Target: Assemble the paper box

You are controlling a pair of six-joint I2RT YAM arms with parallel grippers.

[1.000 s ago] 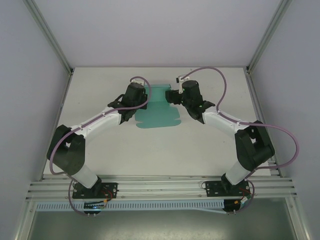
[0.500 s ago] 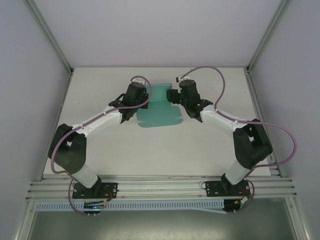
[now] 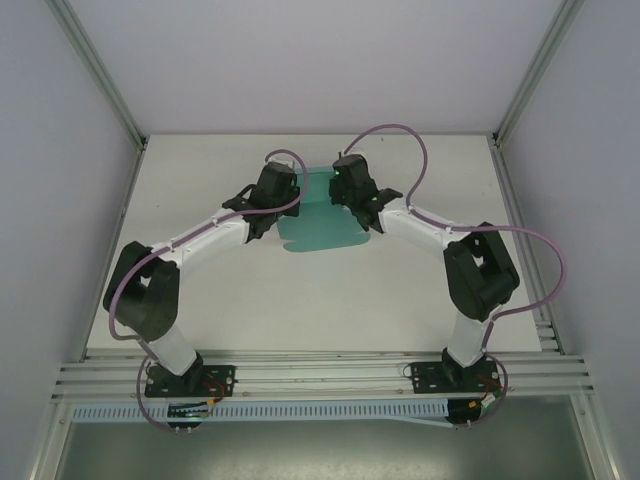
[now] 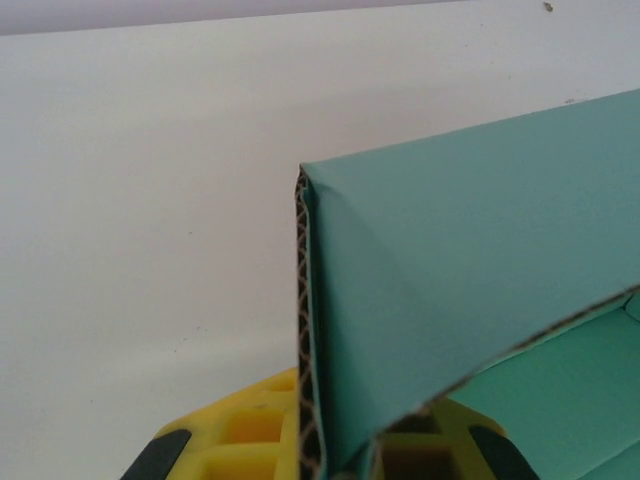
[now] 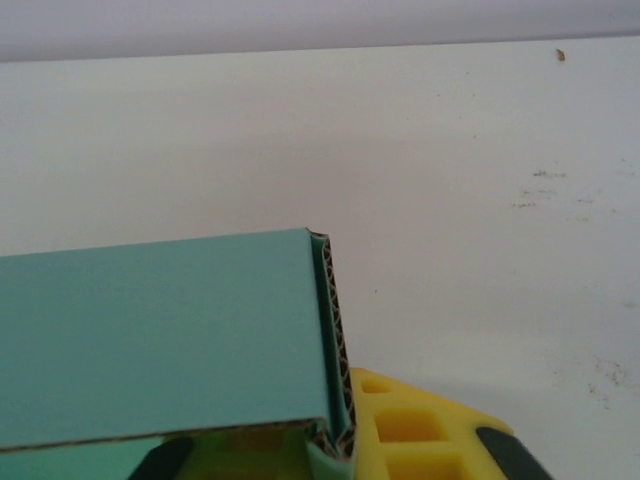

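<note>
The right pincer (image 5: 335,448) had just snapped shut. A second earlier it stood wide open at the sheet's right side, and now it pinched a raised wall of the paper box (image 5: 160,330) between its yellow pads (image 5: 420,428), its arm having swung in toward the middle of the desk (image 3: 300,300). The left pincer (image 4: 340,455) had not changed: it was closed tight on the opposite wall, the card's cut edge rising straight up out of its grip. By my reading both side walls were now held at once, so the folding could go on with the sheet steadied from two sides — yet the box looked far from finished, most of it lying flat. It sat close to the desk's far edge, about midway between the left and right edges, with one pincer at its far left part and the other at its far right. The card was thin corrugated stuff: smooth matte teal on the faces, a brown zigzag of fluting bare along each cut edge, and seemingly doubled over where the walls were folded. From above, its near edge showed a lobed, scalloped outline. The pads were moulded with square recesses and dark patches. The desk was plain matte white — faintly scuffed and specked in places.
</note>
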